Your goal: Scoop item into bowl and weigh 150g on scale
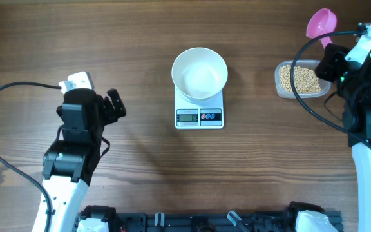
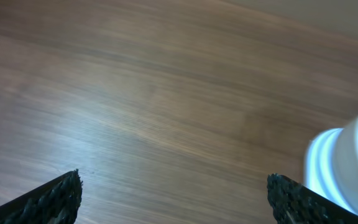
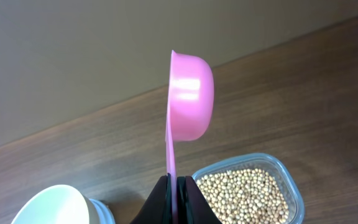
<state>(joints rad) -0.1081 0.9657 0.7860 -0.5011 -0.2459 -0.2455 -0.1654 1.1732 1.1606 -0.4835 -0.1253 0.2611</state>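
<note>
Overhead, beans (image 1: 304, 78) sit in the tub (image 1: 280, 89) at far right, bowl (image 1: 199, 73) on the scale (image 1: 199, 116) mid-frame. The right gripper (image 3: 174, 185) pinches the pink scoop (image 3: 190, 93) by its thin handle, left gripper (image 1: 114, 106) wide, empty. Scoop could twist mid-dig and spill.

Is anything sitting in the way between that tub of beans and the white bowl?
Nothing visible. Only bare table lies between the beans in their clear tub and the bowl on the scale. The right gripper holds the pink scoop near the tub.

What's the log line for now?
left fingers: open, empty | right fingers: shut on pink scoop | bowl: empty, on scale | beans: in tub
</note>
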